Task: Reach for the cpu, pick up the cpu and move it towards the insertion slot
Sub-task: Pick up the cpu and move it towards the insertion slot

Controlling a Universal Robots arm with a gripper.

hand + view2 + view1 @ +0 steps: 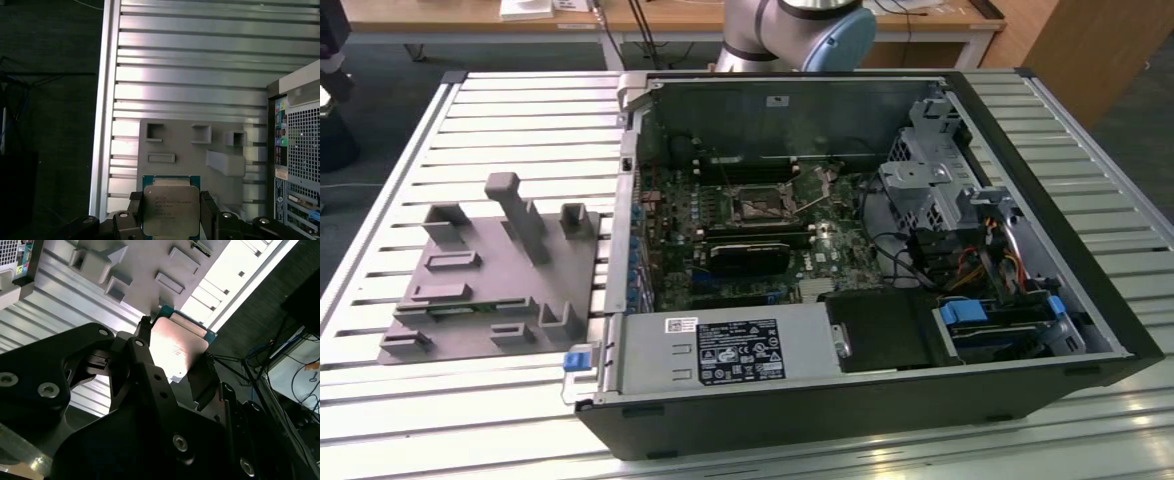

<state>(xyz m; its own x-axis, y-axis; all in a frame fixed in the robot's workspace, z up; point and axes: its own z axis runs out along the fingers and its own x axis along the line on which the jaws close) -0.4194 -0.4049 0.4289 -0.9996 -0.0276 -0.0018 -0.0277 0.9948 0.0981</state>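
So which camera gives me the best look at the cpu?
The first wrist view: the cpu faces the camera squarely, metal top and green edge plain, held in the gripper. The second wrist view shows the cpu slanted, washed by glare, partly behind the gripper.

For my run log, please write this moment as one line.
phase: carry | jaws: shut on cpu | cpu: above grey fixture plate | insertion slot: inside open computer case

One cpu (170, 210), one insertion slot (757, 206), one grey fixture (487, 290), one computer case (854, 415)
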